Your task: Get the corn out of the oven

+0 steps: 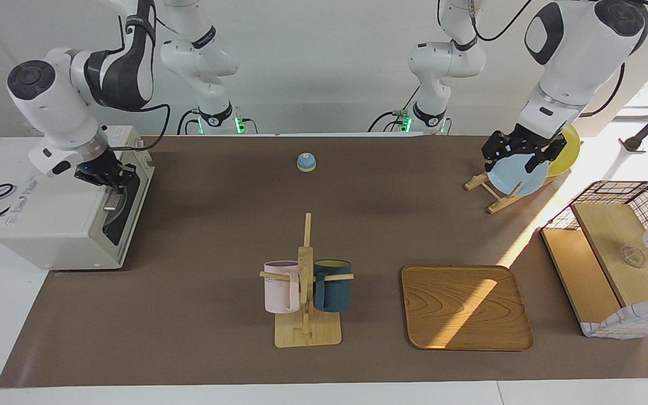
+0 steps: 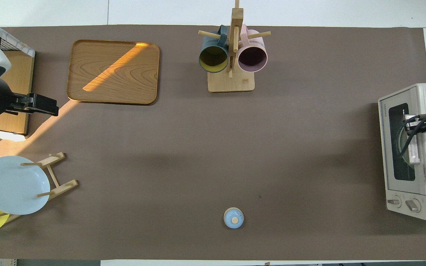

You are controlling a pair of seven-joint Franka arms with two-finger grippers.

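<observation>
The off-white oven (image 1: 59, 225) stands at the right arm's end of the table, and its dark glass door (image 1: 129, 205) looks closed. It also shows in the overhead view (image 2: 384, 155). My right gripper (image 1: 104, 179) is at the top of the door by the metal bar handle (image 1: 112, 201); in the overhead view the gripper (image 2: 411, 127) lies over the handle (image 2: 413, 149). The corn is hidden. My left gripper (image 1: 512, 160) is open and empty, up in the air between the plate rack and the wooden tray.
A mug rack (image 1: 306, 281) with a pink and a dark blue mug stands mid-table. A wooden tray (image 1: 464, 306) lies beside it. A light blue plate (image 1: 518, 177) and a yellow plate (image 1: 568, 149) stand in a rack. A small blue knobbed dome (image 1: 306, 162) sits near the robots. A wire basket (image 1: 616, 253) is at the left arm's end.
</observation>
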